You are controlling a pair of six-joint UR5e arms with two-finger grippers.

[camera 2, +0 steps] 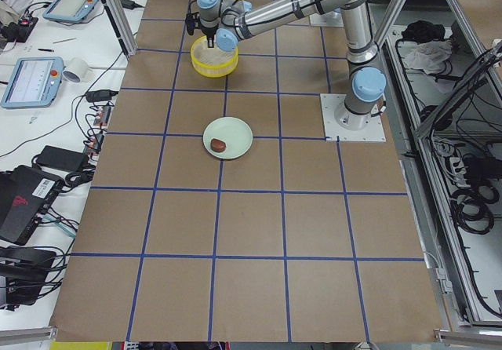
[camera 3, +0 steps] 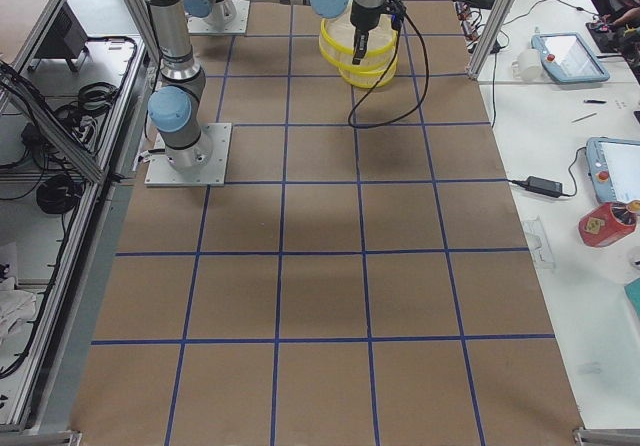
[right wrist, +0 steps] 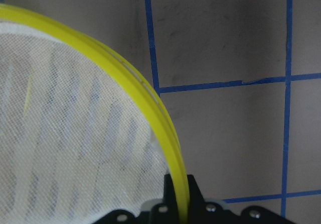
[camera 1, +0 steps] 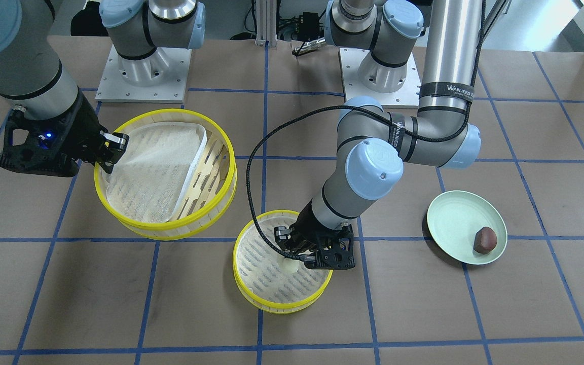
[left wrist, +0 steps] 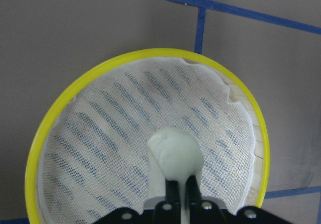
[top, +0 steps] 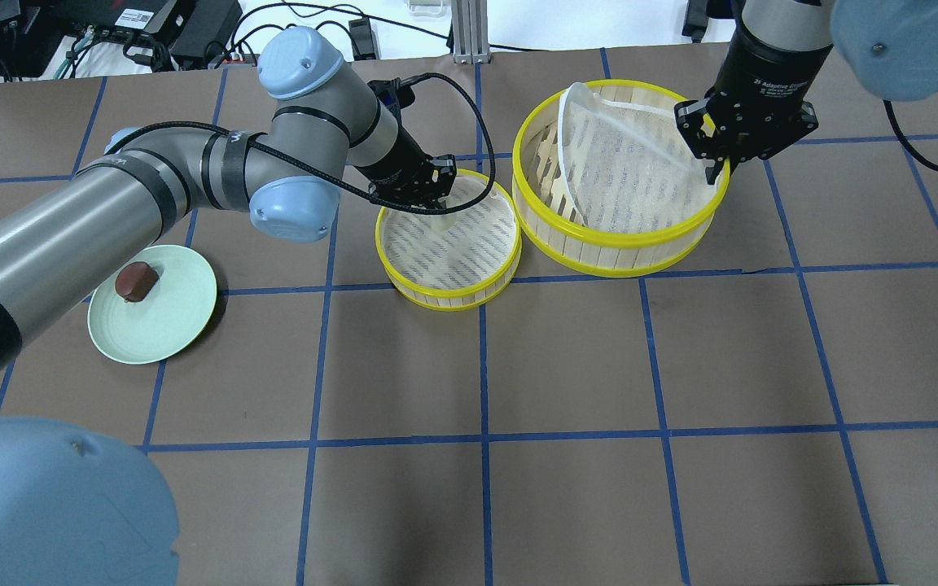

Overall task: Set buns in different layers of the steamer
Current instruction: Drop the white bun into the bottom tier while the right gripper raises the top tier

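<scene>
The steamer is split into two yellow-rimmed trays. The small tray (camera 1: 277, 304) (top: 446, 290) has a flat mesh liner. My left gripper (camera 1: 292, 259) (top: 436, 213) is above it, shut on the cream-white bun (camera 1: 288, 265) (left wrist: 174, 151), which is well above the mesh. My right gripper (camera 1: 108, 161) (top: 713, 169) is shut on the rim of the large tray (camera 1: 170, 226) (top: 615, 238) (right wrist: 150, 98), whose liner is bunched to one side, baring slats. The reddish-brown bun (camera 1: 484, 239) (top: 135, 281) lies on the pale green plate (camera 1: 454, 218) (top: 168, 325).
The small tray stands on the table and the large one is held up in the air beside it, almost touching in the overhead view. The plate lies apart on my left side, under the left forearm in the overhead view. A black cable (camera 1: 254, 167) loops from the left wrist over the table. Blue tape lines grid the brown tabletop.
</scene>
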